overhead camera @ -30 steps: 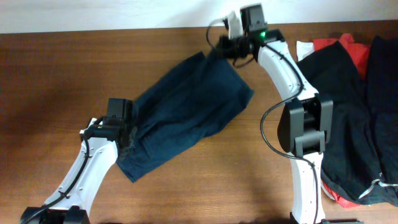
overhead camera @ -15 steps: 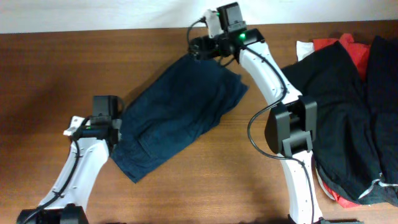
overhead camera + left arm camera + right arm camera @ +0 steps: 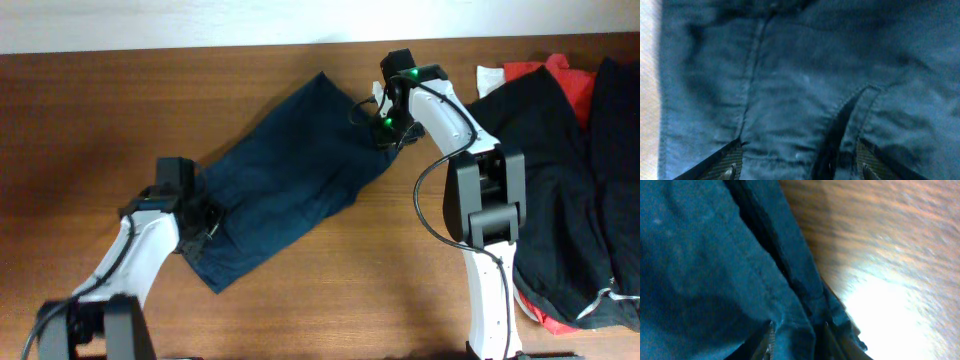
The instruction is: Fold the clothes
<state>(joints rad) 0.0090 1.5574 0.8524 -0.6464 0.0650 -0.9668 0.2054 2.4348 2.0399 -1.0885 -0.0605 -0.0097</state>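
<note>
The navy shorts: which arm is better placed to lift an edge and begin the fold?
Right, probably. The right gripper is part open at the edge of the navy shorts, so it could close there and lift. The left gripper is open over flat cloth and holds nothing.

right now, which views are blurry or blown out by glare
overhead: sharp and evenly lit; left wrist: the close-up of the navy shorts is soft and dim, and washed out pale at the left edge; right wrist: the wooden table is smeared by blur, with a white glare patch at lower right.
</note>
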